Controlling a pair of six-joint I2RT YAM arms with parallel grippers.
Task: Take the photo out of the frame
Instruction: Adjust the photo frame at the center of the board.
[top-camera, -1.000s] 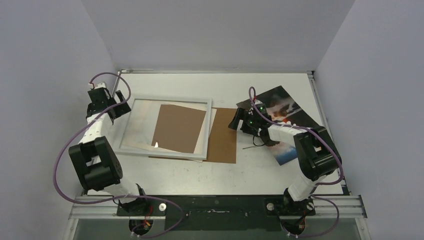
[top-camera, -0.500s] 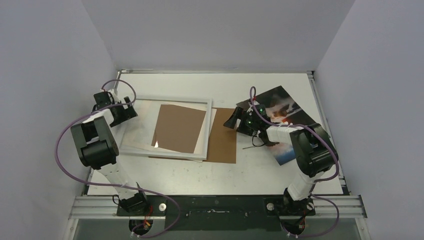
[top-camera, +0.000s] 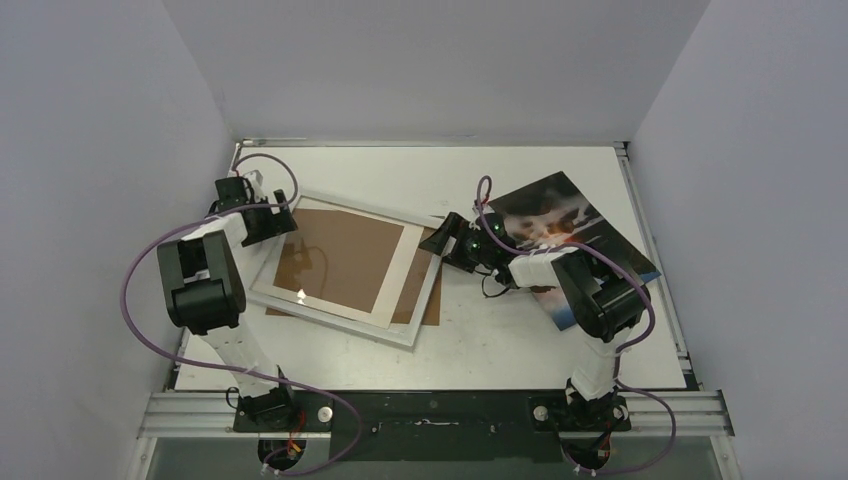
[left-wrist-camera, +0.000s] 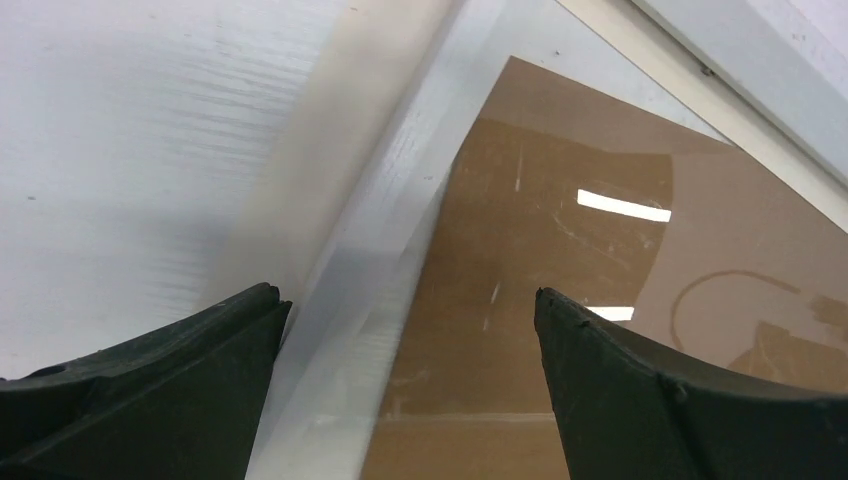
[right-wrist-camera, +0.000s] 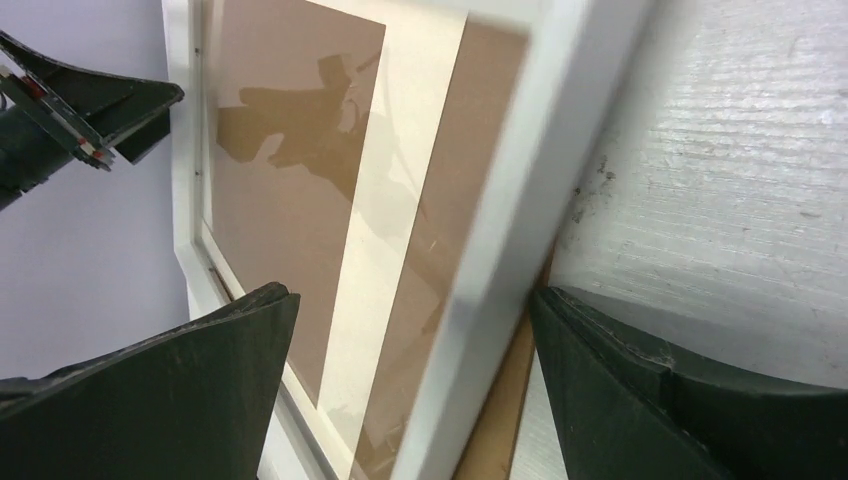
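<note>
Both claws released: left gripper (left-wrist-camera: 405, 300) astride frame (top-camera: 330, 318) far-left rim, right gripper (right-wrist-camera: 412, 295) astride right rim. Pinch rims squarely, off glass; photo (top-camera: 550, 205) lies apart, right.

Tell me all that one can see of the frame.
The frame is a large rectangle with a narrow white border, painted wood by its look. Its glossy pane reflects lamps; behind it show a cream mat and a brown backing, no picture. It lies skewed on the table, partly over a loose board. The open left tool straddles its far left corner, the open right tool its right edge; contact cannot be told.
</note>
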